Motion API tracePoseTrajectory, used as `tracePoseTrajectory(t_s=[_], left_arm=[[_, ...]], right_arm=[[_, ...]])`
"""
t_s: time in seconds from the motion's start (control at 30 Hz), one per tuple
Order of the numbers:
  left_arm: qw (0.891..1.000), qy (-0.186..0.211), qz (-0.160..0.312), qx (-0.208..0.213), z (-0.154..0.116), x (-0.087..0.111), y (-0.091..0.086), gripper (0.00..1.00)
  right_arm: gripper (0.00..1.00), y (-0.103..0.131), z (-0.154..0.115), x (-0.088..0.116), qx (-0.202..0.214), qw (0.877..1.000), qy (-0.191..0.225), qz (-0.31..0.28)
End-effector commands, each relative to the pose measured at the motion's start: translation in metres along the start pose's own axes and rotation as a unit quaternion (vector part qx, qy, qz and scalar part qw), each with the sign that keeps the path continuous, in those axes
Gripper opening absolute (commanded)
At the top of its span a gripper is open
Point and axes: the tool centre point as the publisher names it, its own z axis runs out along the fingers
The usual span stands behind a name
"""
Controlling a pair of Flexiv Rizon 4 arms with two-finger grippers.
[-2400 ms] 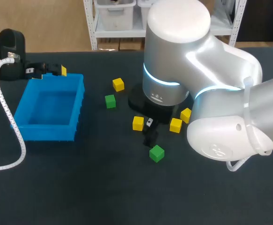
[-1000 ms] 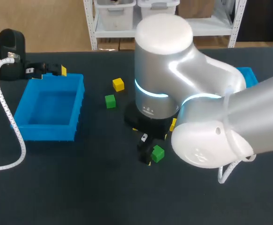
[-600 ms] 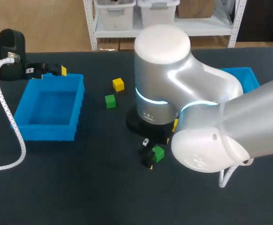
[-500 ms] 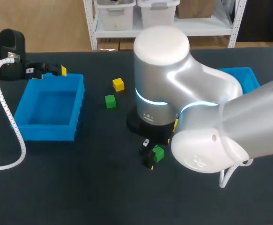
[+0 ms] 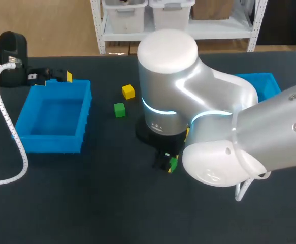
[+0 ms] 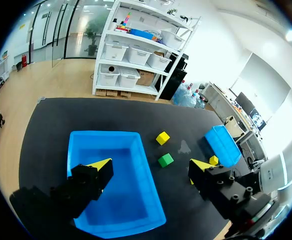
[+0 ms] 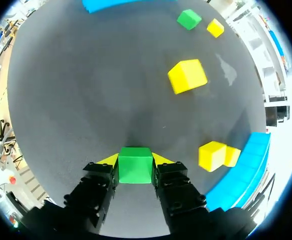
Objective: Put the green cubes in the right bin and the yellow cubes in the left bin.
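My right gripper (image 7: pixel 135 161) is shut on a green cube (image 7: pixel 135 166), its yellow tips pressing it from both sides just above the dark table. From overhead that cube (image 5: pixel 173 162) peeks out under the big right arm near the table's middle. Ahead of the gripper lie one yellow cube (image 7: pixel 187 76), a pair of yellow cubes (image 7: pixel 212 155) by the right bin (image 7: pixel 242 167), and farther off a green cube (image 7: pixel 188 19) and a yellow cube (image 7: pixel 215 27). My left gripper (image 6: pixel 151 167) stands open above the left bin (image 6: pixel 135 200), holding nothing.
The left blue bin (image 5: pixel 86 109) sits at the table's left; the right blue bin (image 5: pixel 262 84) shows behind my right arm. A loose yellow cube (image 5: pixel 129 91) and green cube (image 5: pixel 119 110) lie between them. A white cable (image 5: pixel 10 132) curves past the left bin.
My right arm shifted left and came down over the green cube, and its fingers shut on it. The left arm stayed where it was.
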Motion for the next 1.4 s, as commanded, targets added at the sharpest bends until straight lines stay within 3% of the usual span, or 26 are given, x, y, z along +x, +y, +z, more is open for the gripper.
tracePoseTrajectory(t_s=[0.03, 0.37, 0.67, 0.83, 1.13, 1.4], left_arm=[[1.0, -0.003, 0.001, 0.006, 0.0, 0.001, 0.003, 1.0], [1.0, -0.003, 0.001, 0.006, 0.0, 0.001, 0.003, 1.0], [1.0, -0.003, 0.001, 0.006, 0.0, 0.001, 0.003, 1.0], [1.0, -0.003, 0.001, 0.006, 0.0, 0.001, 0.003, 1.0], [1.0, -0.003, 0.001, 0.006, 0.0, 0.001, 0.003, 1.0], [1.0, -0.003, 0.001, 0.006, 0.0, 0.001, 0.003, 1.0]], right_arm=[[0.0, -0.012, -0.019, -0.001, 0.017, 1.0, -0.013, 0.001], [0.0, -0.068, -0.08, -0.003, 0.077, 0.994, -0.061, 0.04], [0.0, -0.138, -0.117, 0.034, 0.114, 0.979, -0.089, 0.142], [0.0, -0.169, -0.117, 0.064, 0.11, 0.968, -0.096, 0.202], [0.0, -0.199, -0.084, 0.121, 0.109, 0.954, -0.046, 0.275], [0.0, -0.213, -0.066, 0.138, 0.102, 0.95, -0.03, 0.293]])
